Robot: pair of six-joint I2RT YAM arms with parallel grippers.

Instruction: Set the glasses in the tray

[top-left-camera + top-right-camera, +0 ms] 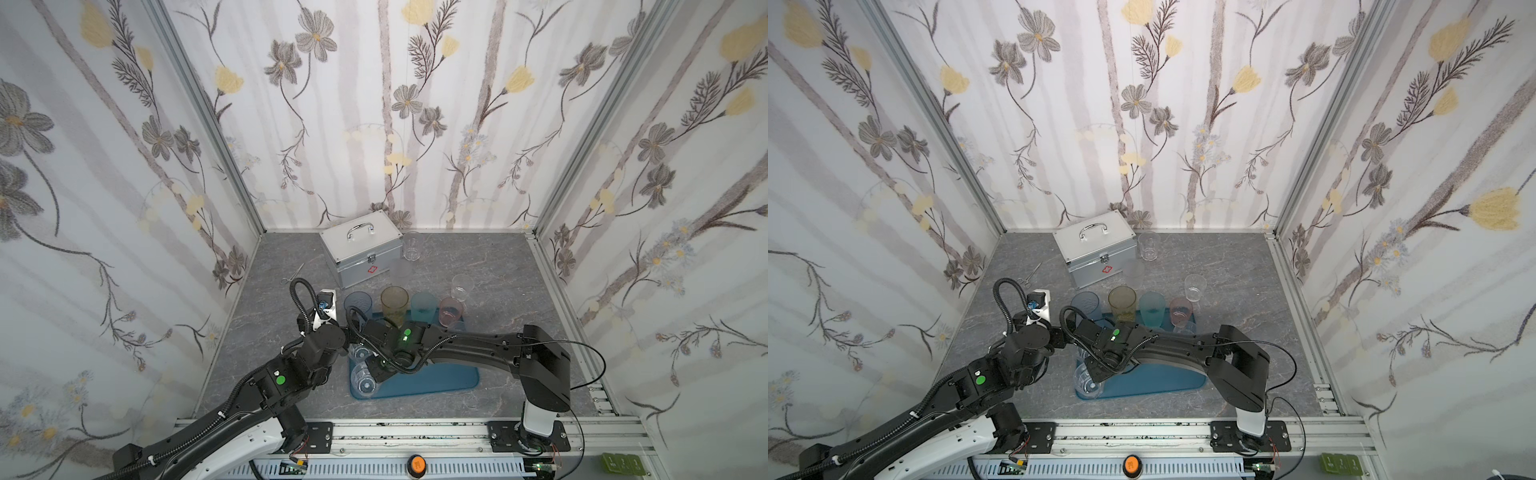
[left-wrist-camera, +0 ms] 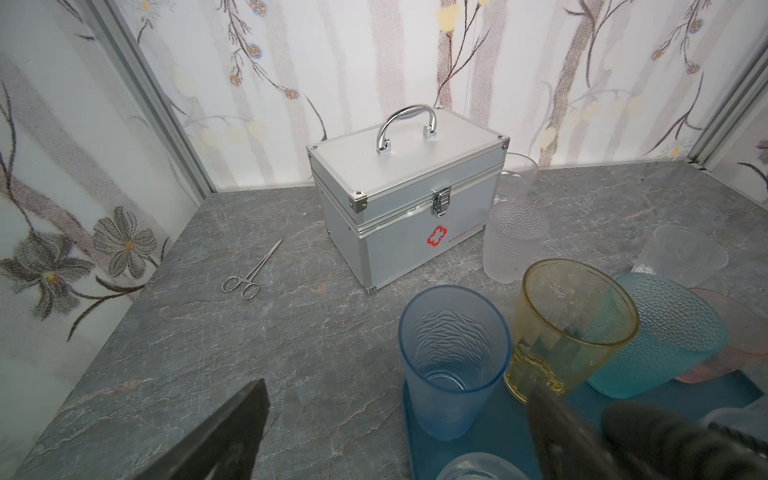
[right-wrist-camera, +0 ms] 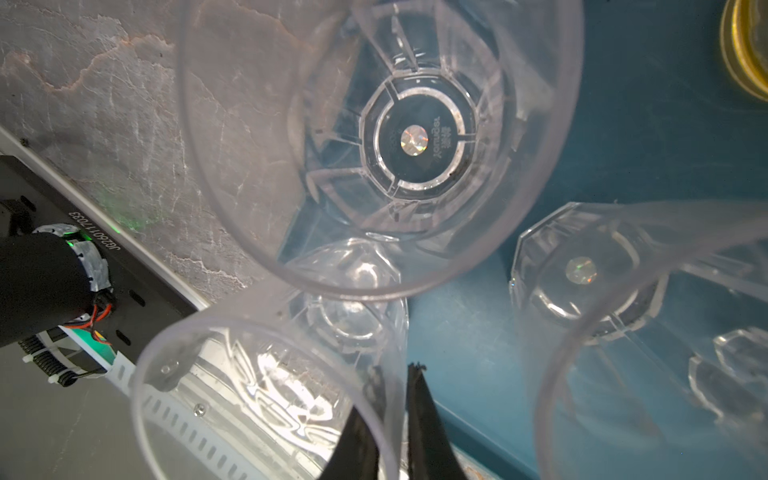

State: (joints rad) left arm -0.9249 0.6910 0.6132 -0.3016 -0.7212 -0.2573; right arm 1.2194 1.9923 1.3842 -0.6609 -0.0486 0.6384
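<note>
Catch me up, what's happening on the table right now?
The right gripper straddles the rim of a clear glass at the near left corner of the tray; whether it grips is unclear. The left gripper hangs open by the blue glass, one of four tinted glasses lining the tray's far edge. Three more clear glasses stand on the table behind the tray.

Red cross emblem (image 2: 438, 237) — on the silver case (image 2: 399, 166).
</note>
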